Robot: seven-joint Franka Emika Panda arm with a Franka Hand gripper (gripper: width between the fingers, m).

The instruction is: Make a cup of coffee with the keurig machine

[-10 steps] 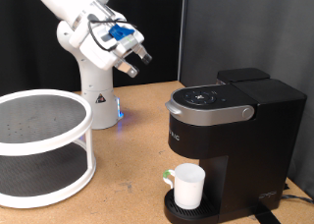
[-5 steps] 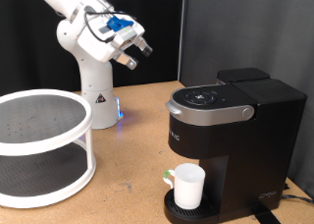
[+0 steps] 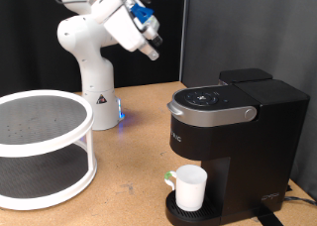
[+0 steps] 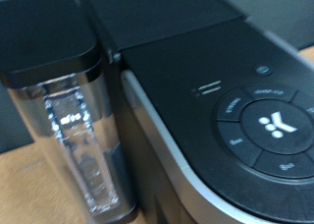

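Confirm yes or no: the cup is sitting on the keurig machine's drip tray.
Yes, the cup stands upright on the round tray at the base of the keurig machine, under its front.

We take this for a robotics lab. A white robot arm base is bolted to a plain wooden tabletop, black curtains hang behind, and a white two-tier turntable shelf stands beside a coffee machine.

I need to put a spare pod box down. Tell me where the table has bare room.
Bare wood lies between the white two-tier rack and the keurig machine, in front of the robot base. The machine's drip tray is taken by the cup. The gripper hangs high above, touching nothing.
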